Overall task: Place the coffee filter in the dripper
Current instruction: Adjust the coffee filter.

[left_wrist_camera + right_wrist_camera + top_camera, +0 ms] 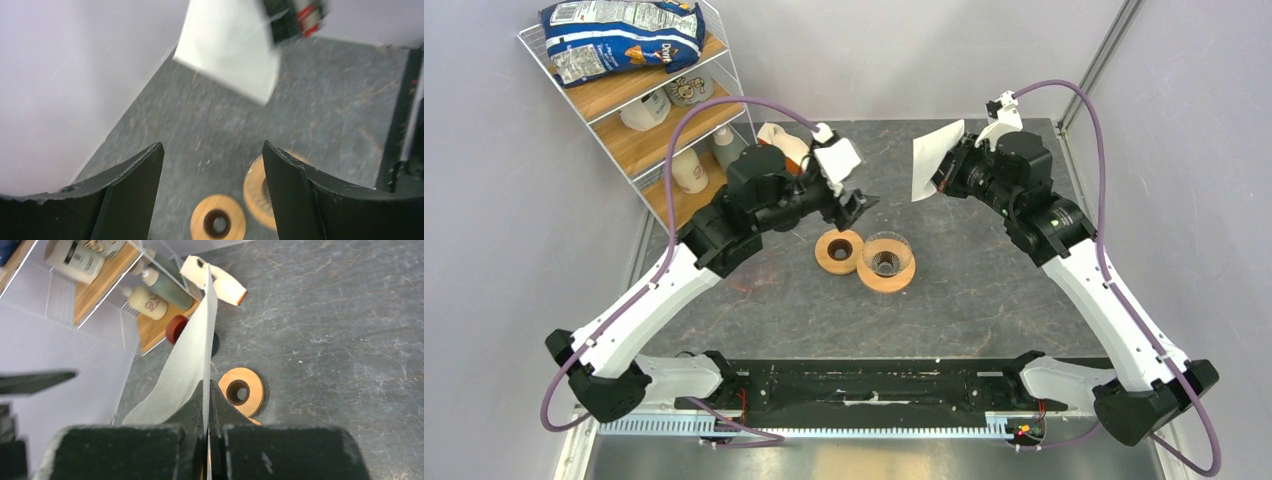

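The coffee filter point(934, 158) is a flat cream-white paper cone held up in the air at the back right. My right gripper point(945, 178) is shut on its edge, which shows in the right wrist view, where the filter point(192, 352) stands between the closed fingertips point(206, 387). The dripper point(886, 262), clear glass with a wooden collar, stands at mid-table, below and left of the filter. My left gripper point(856, 205) is open and empty above the ring and the dripper. In the left wrist view the gripper point(212, 165) looks down at the dripper point(256, 187), partly behind one finger, with the filter point(230, 50) ahead.
A bare wooden ring point(839, 250) lies touching the dripper's left side; it also shows in the right wrist view point(241, 391). An orange-and-white filter packet point(782, 143) lies at the back. A wire shelf point(639, 110) with bottles and a chips bag point(619, 35) stands at the back left.
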### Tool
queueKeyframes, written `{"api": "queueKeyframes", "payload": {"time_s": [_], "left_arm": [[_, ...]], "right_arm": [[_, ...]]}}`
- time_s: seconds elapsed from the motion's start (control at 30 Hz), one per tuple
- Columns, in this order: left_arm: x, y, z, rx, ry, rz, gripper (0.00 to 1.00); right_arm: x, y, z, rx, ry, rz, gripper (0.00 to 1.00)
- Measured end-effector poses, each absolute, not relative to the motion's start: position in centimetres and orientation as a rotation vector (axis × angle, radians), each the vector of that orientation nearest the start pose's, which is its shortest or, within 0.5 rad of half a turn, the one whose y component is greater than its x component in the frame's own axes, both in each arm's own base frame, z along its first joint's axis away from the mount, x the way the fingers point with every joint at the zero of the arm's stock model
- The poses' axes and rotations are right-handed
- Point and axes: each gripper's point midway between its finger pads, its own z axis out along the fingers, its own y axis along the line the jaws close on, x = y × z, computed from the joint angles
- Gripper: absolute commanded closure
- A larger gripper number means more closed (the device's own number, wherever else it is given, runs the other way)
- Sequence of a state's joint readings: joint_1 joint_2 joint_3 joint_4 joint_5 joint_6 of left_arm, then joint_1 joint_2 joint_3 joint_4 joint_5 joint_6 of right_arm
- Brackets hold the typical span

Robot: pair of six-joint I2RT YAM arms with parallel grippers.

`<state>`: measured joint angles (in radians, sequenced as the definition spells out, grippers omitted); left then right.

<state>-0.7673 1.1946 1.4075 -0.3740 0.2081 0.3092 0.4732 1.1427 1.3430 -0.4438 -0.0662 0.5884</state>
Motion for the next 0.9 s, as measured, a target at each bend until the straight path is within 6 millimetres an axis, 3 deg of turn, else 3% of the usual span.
{"api": "queueKeyframes", "payload": {"time_s": [0.17,0.4,0.6,0.9], "left_arm": [[24.8,-33.5,42.0,1.022,1.326,-0.58,0.19],[24.8,-36.8,40.3,1.033,1.333,-0.5,0.28],[26.6,-37.3,39.0,1.017,1.36,-0.387,0.4],[29.0,-36.9,40.2,0.934,1.363,-0.258,0.59]], "right_arm": [[32.9,19.5,35.7,0.172,1.909,0.76,1.0],[33.0,19.8,36.2,0.195,1.892,0.786,1.0],[32.6,20.4,36.3,0.184,1.893,0.81,1.0],[32.1,21.1,36.4,0.162,1.896,0.828,1.0]]}}
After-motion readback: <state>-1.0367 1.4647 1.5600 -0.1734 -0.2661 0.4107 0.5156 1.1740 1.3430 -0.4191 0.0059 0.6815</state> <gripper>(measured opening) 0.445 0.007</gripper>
